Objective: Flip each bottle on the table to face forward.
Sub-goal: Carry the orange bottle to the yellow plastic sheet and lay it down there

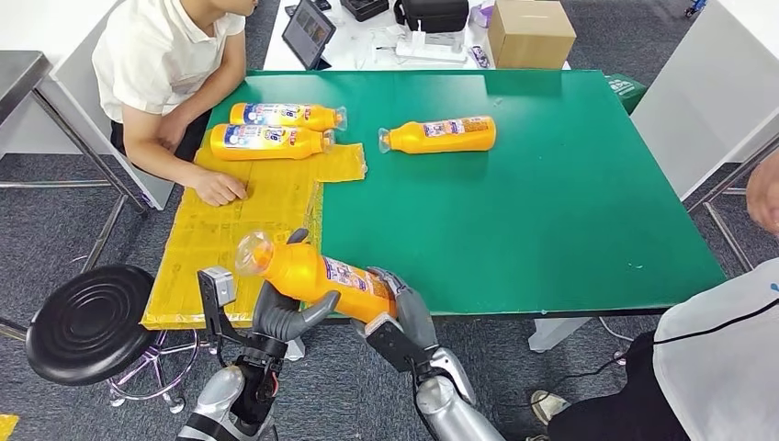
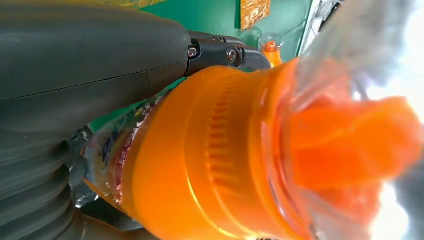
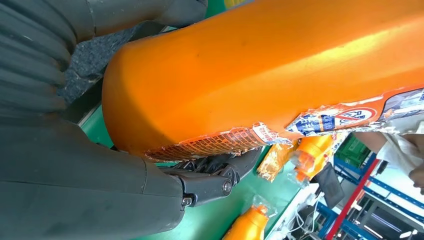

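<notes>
Both robot hands gripped one orange bottle (image 1: 317, 276) above the table's (image 1: 551, 220) near edge: the left robot hand (image 1: 280, 312) near its neck, the right robot hand (image 1: 404, 317) at its base. Its long axis ran sideways, cap end tilted up-left.

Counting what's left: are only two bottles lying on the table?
No, three bottles lie there: two side by side and one alone.

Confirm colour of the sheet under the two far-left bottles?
Yellow sheet, clearest in the head view.
</notes>
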